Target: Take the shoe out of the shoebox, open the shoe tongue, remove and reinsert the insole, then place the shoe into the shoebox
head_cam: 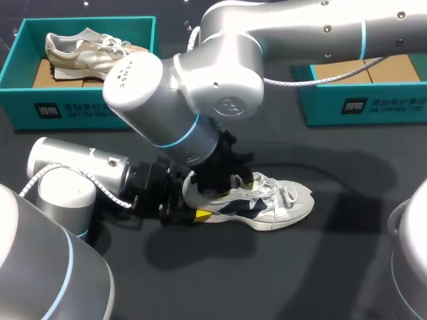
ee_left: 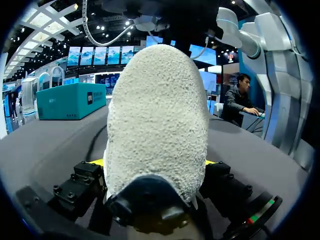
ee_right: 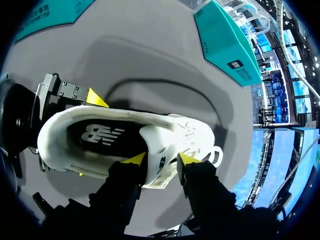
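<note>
Shoe [head_cam: 267,200] on table [head_cam: 320,273], upright on sole. Heel inside left hand [ee_left: 154,162], clamped from both sides. Right hand [ee_right: 160,160] closing on tongue, one finger on each side. Dark insole [ee_right: 100,134] seen only in right wrist view; left wrist view shows mostly heel. Long axis across table, toe toward right side.

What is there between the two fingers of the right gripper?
The tongue of the shoe, in the right wrist view: one finger on each side.
</note>
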`<state>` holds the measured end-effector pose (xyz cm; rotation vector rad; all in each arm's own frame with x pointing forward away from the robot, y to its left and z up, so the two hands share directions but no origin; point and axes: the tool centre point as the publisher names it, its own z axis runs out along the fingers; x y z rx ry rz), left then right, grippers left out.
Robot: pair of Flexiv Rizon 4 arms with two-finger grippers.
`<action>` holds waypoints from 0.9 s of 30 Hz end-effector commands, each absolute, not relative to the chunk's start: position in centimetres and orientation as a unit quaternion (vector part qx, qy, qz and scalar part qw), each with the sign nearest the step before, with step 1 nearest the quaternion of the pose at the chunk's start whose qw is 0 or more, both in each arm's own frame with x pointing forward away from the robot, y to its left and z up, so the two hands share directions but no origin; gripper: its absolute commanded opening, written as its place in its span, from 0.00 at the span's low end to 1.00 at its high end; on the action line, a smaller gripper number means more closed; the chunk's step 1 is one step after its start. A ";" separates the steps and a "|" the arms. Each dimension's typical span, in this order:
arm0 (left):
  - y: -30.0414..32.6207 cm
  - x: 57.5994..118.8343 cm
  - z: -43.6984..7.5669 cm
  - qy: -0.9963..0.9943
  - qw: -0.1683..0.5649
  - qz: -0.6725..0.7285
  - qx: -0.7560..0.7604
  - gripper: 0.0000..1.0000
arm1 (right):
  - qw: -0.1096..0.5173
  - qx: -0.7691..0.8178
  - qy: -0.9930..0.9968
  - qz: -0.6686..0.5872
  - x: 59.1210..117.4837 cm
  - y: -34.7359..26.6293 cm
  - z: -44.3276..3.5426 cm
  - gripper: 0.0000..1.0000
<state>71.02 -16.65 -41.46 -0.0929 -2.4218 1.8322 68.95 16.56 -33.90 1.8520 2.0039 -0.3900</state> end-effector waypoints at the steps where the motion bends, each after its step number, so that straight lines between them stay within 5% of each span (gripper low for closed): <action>1: -16.9 71.0 -41.6 -0.797 0.052 0.601 -0.031 0.00 | 0.186 0.688 0.692 -0.114 68.3 15.7 -33.6 0.34; 3: -16.9 71.0 -41.6 -0.797 0.052 0.601 -0.031 0.00 | 0.183 0.686 0.695 -0.113 68.3 15.6 -33.5 0.31; 8: -16.9 71.0 -41.6 -0.797 0.052 0.601 -0.031 0.00 | 0.167 0.672 0.714 -0.101 68.1 15.2 -32.9 0.00; 15: -16.9 71.0 -41.6 -0.797 0.052 0.601 -0.031 0.00 | 0.109 0.631 0.767 -0.043 68.4 13.7 -32.1 0.00; 27: -16.9 71.0 -41.6 -0.797 0.052 0.601 -0.031 0.00 | 0.109 0.631 0.767 -0.043 68.4 13.7 -32.1 0.00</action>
